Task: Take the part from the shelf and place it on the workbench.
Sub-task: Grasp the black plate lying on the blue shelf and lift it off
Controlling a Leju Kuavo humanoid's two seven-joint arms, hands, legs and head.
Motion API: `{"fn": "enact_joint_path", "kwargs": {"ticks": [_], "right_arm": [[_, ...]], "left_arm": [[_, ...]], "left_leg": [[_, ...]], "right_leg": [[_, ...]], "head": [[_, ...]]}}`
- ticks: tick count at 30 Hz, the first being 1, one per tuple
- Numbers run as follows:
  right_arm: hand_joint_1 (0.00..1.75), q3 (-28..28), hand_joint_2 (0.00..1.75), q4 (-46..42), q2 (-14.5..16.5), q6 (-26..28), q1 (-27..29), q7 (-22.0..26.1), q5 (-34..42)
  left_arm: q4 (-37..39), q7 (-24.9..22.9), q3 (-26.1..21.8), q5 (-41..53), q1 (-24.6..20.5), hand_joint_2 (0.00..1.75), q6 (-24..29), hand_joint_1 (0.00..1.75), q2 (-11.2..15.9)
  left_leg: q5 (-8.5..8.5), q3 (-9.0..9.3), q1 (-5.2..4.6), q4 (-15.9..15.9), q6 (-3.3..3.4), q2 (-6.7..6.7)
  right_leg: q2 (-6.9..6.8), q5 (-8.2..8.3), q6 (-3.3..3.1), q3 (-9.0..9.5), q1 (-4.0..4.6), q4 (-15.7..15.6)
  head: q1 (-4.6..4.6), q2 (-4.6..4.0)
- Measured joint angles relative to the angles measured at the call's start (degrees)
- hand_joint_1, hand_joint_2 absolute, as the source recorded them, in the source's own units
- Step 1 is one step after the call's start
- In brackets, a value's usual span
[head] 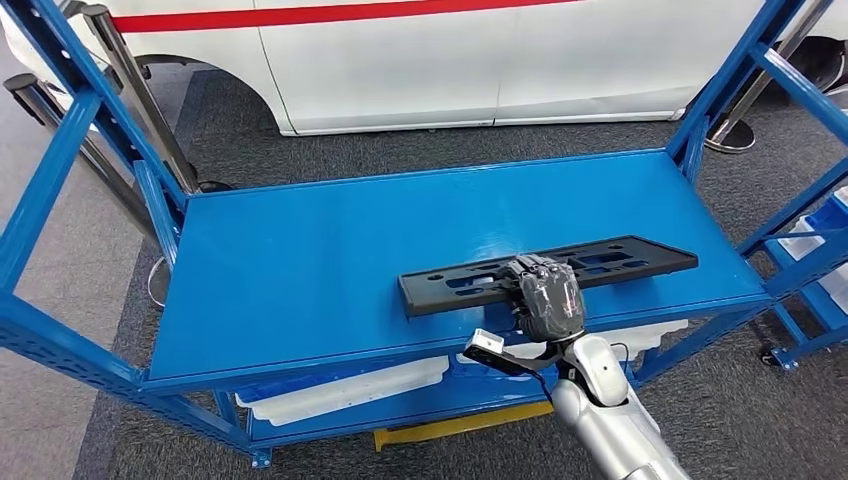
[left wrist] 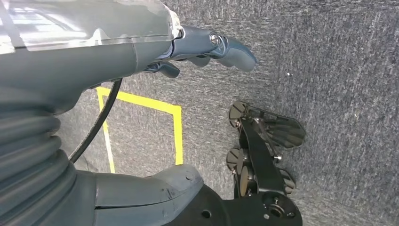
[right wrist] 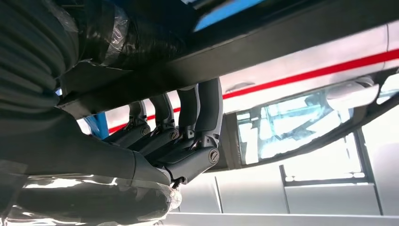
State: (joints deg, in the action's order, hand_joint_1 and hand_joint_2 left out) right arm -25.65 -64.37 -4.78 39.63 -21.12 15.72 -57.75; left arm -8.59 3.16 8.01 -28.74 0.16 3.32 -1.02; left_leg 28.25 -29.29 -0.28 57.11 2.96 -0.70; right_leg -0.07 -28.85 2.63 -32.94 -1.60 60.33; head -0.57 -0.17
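Note:
A long black plastic part point(head: 620, 262) with slots lies across the front right of the blue shelf deck point(head: 330, 260). My right hand point(head: 548, 295) sits over its middle, close to the deck's front edge. In the right wrist view its fingers point(right wrist: 188, 117) hook over the edge of the part point(right wrist: 263, 52) and grip it. My left hand point(left wrist: 141, 52) hangs over grey carpet, fingers stretched out and holding nothing.
Blue uprights point(head: 150, 210) frame the shelf on both sides. White trays point(head: 340, 392) lie on the lower level. A white car with a red stripe point(head: 450, 60) stands behind the shelf, and another blue rack point(head: 815, 250) stands at the right. Yellow tape point(left wrist: 176, 127) marks the floor.

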Motion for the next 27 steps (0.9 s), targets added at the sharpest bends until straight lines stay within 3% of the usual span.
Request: {"fn": "enact_joint_path", "kwargs": {"ticks": [3,4,5,6,8,10,12,14,15,17,19,20,21,22,24,25,27], "right_arm": [[1.75,2.3,1.75,-0.3,0.7,0.0,1.2,1.2,-0.1],[1.75,2.7,1.75,-0.3,0.8,0.0,1.7,1.4,-0.2],[1.75,3.2,1.75,-0.3,0.9,0.0,2.1,1.8,-0.2],[1.75,3.5,1.75,-0.3,1.0,0.0,2.4,2.0,-0.2],[1.75,4.1,1.75,-0.3,1.2,0.0,2.6,2.4,-0.3],[1.75,4.5,1.75,-0.4,1.4,0.0,2.7,2.7,-0.3],[1.75,4.8,1.75,-0.5,1.6,0.1,2.7,3.1,-0.3],[1.75,5.2,1.75,-0.8,1.9,0.1,2.8,3.3,-0.2],[1.75,5.3,1.75,-0.9,2.1,0.1,2.8,3.4,-0.2],[1.75,5.6,1.75,-1.1,2.5,0.1,2.8,3.7,-0.2],[1.75,5.8,1.75,-1.1,2.7,0.1,2.9,4.0,-0.2],[1.75,6.0,1.75,-1.2,2.9,0.1,3.0,4.1,-0.1],[1.75,6.3,1.75,-1.3,3.1,0.1,3.1,4.2,-0.1],[1.75,6.5,1.75,-1.5,3.3,0.1,3.1,4.3,0.0],[1.75,6.8,1.75,-1.9,3.5,0.1,3.1,4.6,0.3],[1.75,7.0,1.75,-2.2,3.6,0.1,3.1,4.7,0.5],[1.75,7.2,1.75,-2.8,3.8,0.1,3.1,4.9,1.1]], "left_arm": [[0.0,-0.3,0.0,0.0,0.0,1.75,0.0,0.00,0.0],[0.0,-0.3,0.0,0.0,0.1,1.75,0.0,0.00,0.0],[0.0,-0.3,0.0,0.0,0.1,1.75,0.0,0.00,0.0],[0.0,-0.4,0.1,0.0,0.2,1.75,0.0,0.00,0.0],[0.0,-0.4,0.1,0.0,0.2,1.75,0.0,0.00,0.0],[0.0,-0.4,0.1,0.0,0.2,1.75,0.0,0.00,0.0],[0.0,-0.4,0.1,0.0,0.2,1.75,0.0,0.00,-0.1],[0.0,-0.4,0.2,0.0,0.2,1.75,0.0,0.00,0.0],[0.0,-0.4,0.2,0.0,0.2,1.75,0.0,0.00,0.0],[0.0,-0.3,0.2,0.0,0.3,1.75,0.0,0.00,0.1],[0.0,-0.3,0.3,0.0,0.3,1.75,0.0,0.00,0.1],[0.0,-0.3,0.4,0.0,0.2,1.75,0.0,0.00,0.1],[0.0,-0.3,0.4,0.0,0.2,1.75,0.0,0.00,0.1],[0.0,-0.3,0.4,0.0,0.2,1.75,0.0,0.00,0.1],[0.0,-0.3,0.5,0.0,0.1,1.75,0.0,0.00,0.1],[0.0,-0.2,0.5,0.0,0.0,1.75,-0.1,0.00,0.1],[0.0,-0.1,0.6,0.0,0.0,1.75,-0.1,0.00,0.1]], "left_leg": [[-0.61,-0.93,-0.07,0.0,0.65,-0.11],[-0.69,-1.26,-0.14,0.2,0.70,-0.10],[-0.75,-1.55,-0.19,0.4,0.72,-0.08],[-0.76,-1.79,-0.21,0.7,0.69,-0.05],[-0.67,-2.22,-0.23,1.3,0.51,-0.04],[-0.77,-2.76,-0.30,1.8,-0.04,-0.02],[-1.21,-3.22,-0.25,1.9,-0.84,-0.02],[-0.91,-3.64,-0.20,2.2,-1.62,0.06],[0.26,-4.12,-0.14,3.3,-1.98,0.14],[4.57,-5.99,0.20,8.4,-2.69,0.32],[8.47,-8.02,0.67,15.2,-3.33,0.33],[8.93,-8.23,0.92,17.0,-3.62,0.32],[8.32,-7.63,1.16,17.2,-3.87,0.32],[6.74,-6.03,1.41,15.3,-4.08,0.32],[3.79,-1.25,1.88,8.2,-4.61,0.40],[3.19,0.77,1.85,4.9,-4.57,0.64],[3.38,1.96,1.50,1.8,-4.01,1.11]], "right_leg": [[0.04,-5.89,-0.20,-4.22,0.14,10.1],[0.04,-6.78,-0.24,-5.37,0.18,13.1],[0.04,-6.56,-0.32,-5.70,0.21,14.3],[0.03,-5.20,-0.46,-4.93,0.25,13.1],[-0.01,-1.66,-1.01,-1.31,0.39,6.3],[-0.06,0.03,-1.66,1.24,0.83,0.8],[-0.07,0.20,-2.11,1.36,1.25,-0.4],[-0.12,0.82,-2.83,1.04,0.92,-1.0],[-0.17,1.29,-3.32,0.77,0.71,-1.3],[-0.25,2.24,-3.96,-0.09,0.55,-1.6],[-0.25,3.01,-4.03,-1.22,0.58,-1.5],[-0.25,3.40,-3.92,-1.83,0.55,-1.3],[-0.24,3.77,-3.75,-2.44,0.48,-1.1],[-0.23,4.09,-3.51,-3.06,0.34,-0.8],[-0.19,4.65,-2.88,-4.21,0.06,-0.1],[-0.15,4.96,-2.43,-4.66,0.01,0.1],[-0.07,5.87,-1.53,-5.15,0.08,0.2]], "head": [[-0.02,0.00],[-0.02,0.00],[-0.02,0.00],[-0.02,0.00],[-0.02,0.00],[-0.01,0.00],[0.01,0.00],[0.02,0.00],[0.04,0.00],[0.08,0.00],[0.09,0.00],[0.09,0.00],[0.09,0.00],[0.09,0.00],[0.10,0.00],[0.10,0.00],[0.10,0.00]]}}
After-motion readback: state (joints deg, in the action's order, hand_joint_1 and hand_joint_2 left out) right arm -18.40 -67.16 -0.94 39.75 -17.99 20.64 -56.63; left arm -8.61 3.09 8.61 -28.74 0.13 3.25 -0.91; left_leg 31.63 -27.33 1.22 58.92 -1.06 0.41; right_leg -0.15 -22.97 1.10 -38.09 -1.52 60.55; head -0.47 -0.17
